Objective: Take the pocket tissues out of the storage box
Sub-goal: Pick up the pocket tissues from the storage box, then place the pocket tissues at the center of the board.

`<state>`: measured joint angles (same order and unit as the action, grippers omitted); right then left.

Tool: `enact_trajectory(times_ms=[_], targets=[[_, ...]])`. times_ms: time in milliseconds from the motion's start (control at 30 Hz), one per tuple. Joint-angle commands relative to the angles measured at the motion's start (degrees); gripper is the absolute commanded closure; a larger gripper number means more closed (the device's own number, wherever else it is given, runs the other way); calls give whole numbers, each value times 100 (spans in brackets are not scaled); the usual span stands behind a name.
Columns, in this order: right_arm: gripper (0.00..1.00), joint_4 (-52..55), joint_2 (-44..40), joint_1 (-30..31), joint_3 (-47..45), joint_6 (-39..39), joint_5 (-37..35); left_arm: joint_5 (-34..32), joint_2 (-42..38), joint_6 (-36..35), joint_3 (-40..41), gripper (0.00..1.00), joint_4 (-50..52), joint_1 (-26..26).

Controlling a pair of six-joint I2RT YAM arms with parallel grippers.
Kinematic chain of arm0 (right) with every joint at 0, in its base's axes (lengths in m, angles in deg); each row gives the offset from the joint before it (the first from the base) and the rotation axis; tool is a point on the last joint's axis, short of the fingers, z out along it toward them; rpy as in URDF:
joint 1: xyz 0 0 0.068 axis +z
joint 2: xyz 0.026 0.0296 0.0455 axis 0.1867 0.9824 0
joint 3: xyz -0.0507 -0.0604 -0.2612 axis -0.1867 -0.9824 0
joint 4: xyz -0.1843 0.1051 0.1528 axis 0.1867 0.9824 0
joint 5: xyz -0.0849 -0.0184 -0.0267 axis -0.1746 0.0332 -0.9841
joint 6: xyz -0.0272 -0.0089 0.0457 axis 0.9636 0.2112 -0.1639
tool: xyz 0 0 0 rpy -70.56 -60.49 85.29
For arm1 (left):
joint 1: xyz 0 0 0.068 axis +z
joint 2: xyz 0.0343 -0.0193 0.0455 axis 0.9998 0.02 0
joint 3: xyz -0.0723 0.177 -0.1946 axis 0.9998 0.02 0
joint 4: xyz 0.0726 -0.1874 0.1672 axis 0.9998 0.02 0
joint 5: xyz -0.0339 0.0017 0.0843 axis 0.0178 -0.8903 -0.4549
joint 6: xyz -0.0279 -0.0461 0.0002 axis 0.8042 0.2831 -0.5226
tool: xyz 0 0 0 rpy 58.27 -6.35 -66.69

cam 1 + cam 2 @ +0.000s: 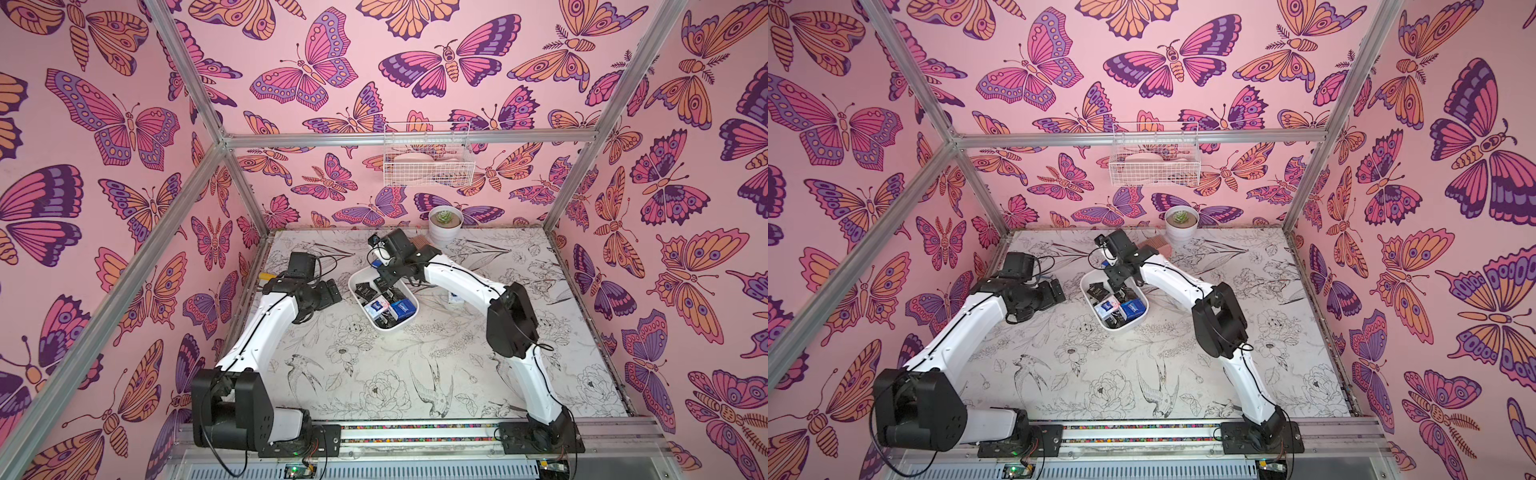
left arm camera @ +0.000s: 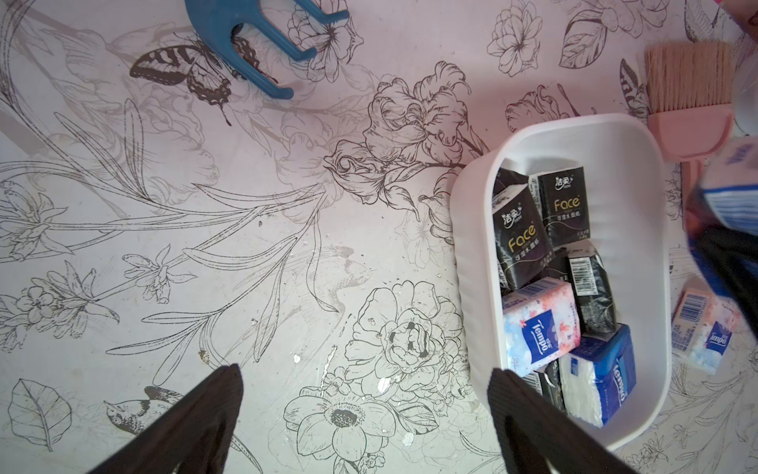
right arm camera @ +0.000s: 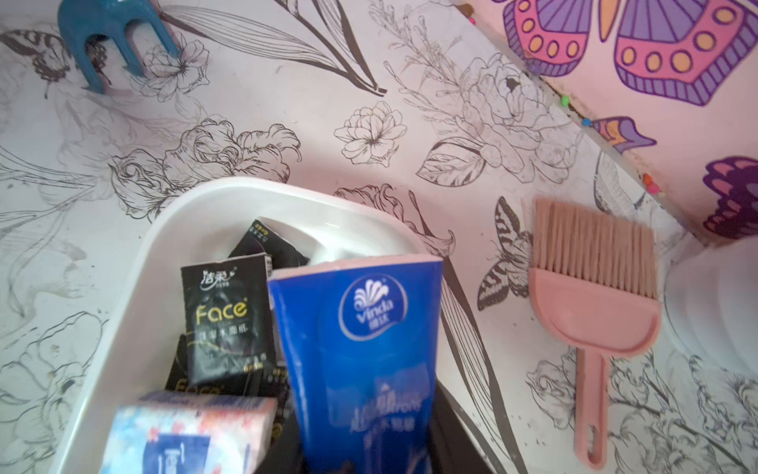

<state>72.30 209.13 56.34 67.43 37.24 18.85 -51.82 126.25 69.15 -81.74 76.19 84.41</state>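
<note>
A blue plastic-wrapped tissue packet [image 3: 357,361] with a white crest fills the right wrist view. The right arm's fingers [image 2: 722,262] are clamped on it, holding it above the far end of the shallow white plastic storage box [image 1: 384,330], which sits mid-desk. In the box lie more pocket tissues: black packets with gold lettering [image 2: 521,242], a white-pink floral one [image 2: 537,324] and a blue one [image 2: 603,377] at the near end. Another white-pink packet [image 1: 455,297] lies on the flower-printed desk [image 1: 374,374] just right of the box (outside it). The left arm's fingers [image 2: 197,418] stand spread wide and empty just left of the box. A pink hand brush [image 3: 590,312] lies beyond the box, near a round white plant pot [image 1: 444,232] at the far edge.
</note>
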Motion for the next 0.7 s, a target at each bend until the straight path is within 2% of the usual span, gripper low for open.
enact_trajectory(times_ms=[0, 133, 400, 533, 667], targets=[[67, -65, -570, -317, -528, -697, 203, 120, -2, -23, -121, 0, 161, 48], [67, -36, -1300, -708, -1613, -1080, -324, 228, 55, 0, -160, 0, 157, 47], [67, -159, -2407, -1816, -3739, -1661, -733, 300, 121, 12, -231, 0, 135, -30], [67, -300, -2536, -2104, -4249, -1750, -748, 286, 115, 48, -233, 0, 125, -125], [66, -267, -2290, -2193, -4308, -1769, -760, 277, 129, 71, -194, 0, 56, -219]])
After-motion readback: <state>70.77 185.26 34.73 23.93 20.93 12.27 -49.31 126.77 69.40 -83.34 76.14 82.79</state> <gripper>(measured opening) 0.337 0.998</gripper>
